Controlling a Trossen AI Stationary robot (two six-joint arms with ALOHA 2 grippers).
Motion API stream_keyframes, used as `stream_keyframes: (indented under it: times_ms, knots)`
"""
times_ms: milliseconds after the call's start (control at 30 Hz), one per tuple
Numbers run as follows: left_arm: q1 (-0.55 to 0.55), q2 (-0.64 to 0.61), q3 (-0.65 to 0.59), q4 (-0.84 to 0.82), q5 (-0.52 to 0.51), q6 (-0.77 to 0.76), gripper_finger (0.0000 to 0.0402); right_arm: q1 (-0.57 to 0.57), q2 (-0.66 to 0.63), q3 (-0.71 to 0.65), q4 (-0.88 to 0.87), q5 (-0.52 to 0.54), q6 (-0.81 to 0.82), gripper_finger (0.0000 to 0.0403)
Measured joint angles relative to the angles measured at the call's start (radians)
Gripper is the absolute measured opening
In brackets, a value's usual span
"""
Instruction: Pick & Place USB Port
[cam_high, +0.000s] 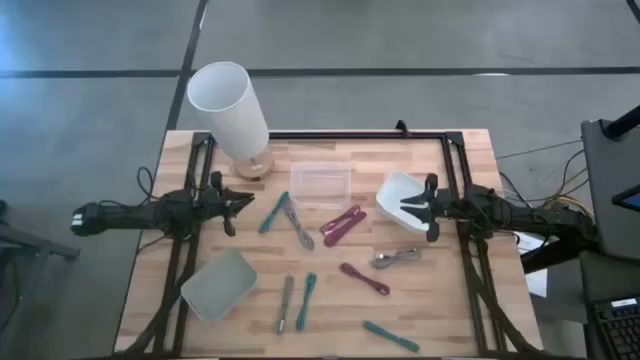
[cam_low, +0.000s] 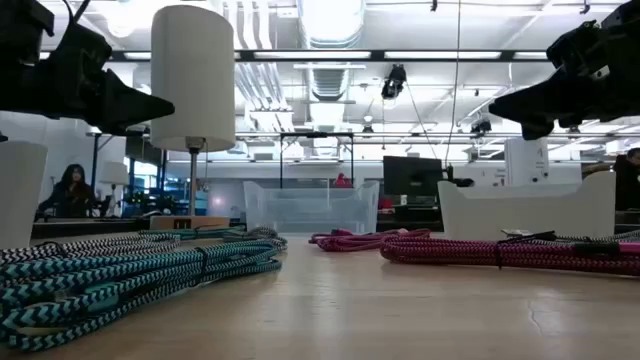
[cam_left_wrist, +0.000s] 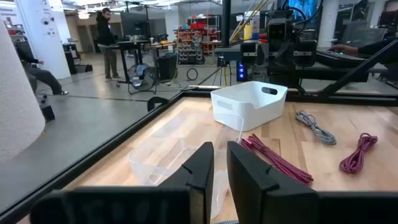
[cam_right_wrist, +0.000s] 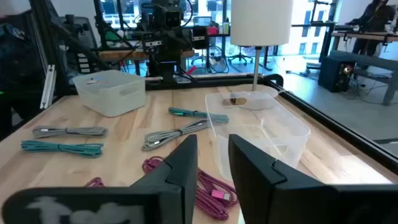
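High view first, from left to right: the left gripper (cam_high: 240, 205) hovers above the table's left side with nothing in it, its jaws standing slightly apart, as the narrow gap in the left wrist view confirms. Just beside it lies a teal cable (cam_high: 277, 211), and further in a grey cable (cam_high: 302, 236). Behind these sits the clear bin (cam_high: 321, 184), with a white lamp (cam_high: 229, 110) at the back left corner. A magenta cable (cam_high: 342, 224) lies just right of centre, and more cables are scattered nearer the front. A pale green bin (cam_high: 218, 285) rests at the front left. At the right, the right gripper (cam_high: 410, 207) hangs over the white bin (cam_high: 395, 197), also empty, jaws a little apart.

Judging by this, no cable is picked yet; the task seems to be at its start, both arms poised. The next move likely calls for one gripper to spread wider, descend over a cable bundle near its middle, and pinch it before carrying it to a bin.
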Motion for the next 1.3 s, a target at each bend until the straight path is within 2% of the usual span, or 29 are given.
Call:
stream_keyframes:
  times_ms: [333,933,1300]
  knots:
    - [0.0,0.0,0.0,0.0,0.0,0.0,0.0053,0.0,0.0,0.0,0.0,0.0,0.0,0.0068]
    - [0.0,0.0,0.0,0.0,0.0,0.0,0.0053,0.0,0.0,0.0,0.0,0.0,0.0,0.0089]
    - [0.0,0.0,0.0,0.0,0.0,0.0,0.0053,0.0,0.0,0.0,0.0,0.0,0.0,0.0072]
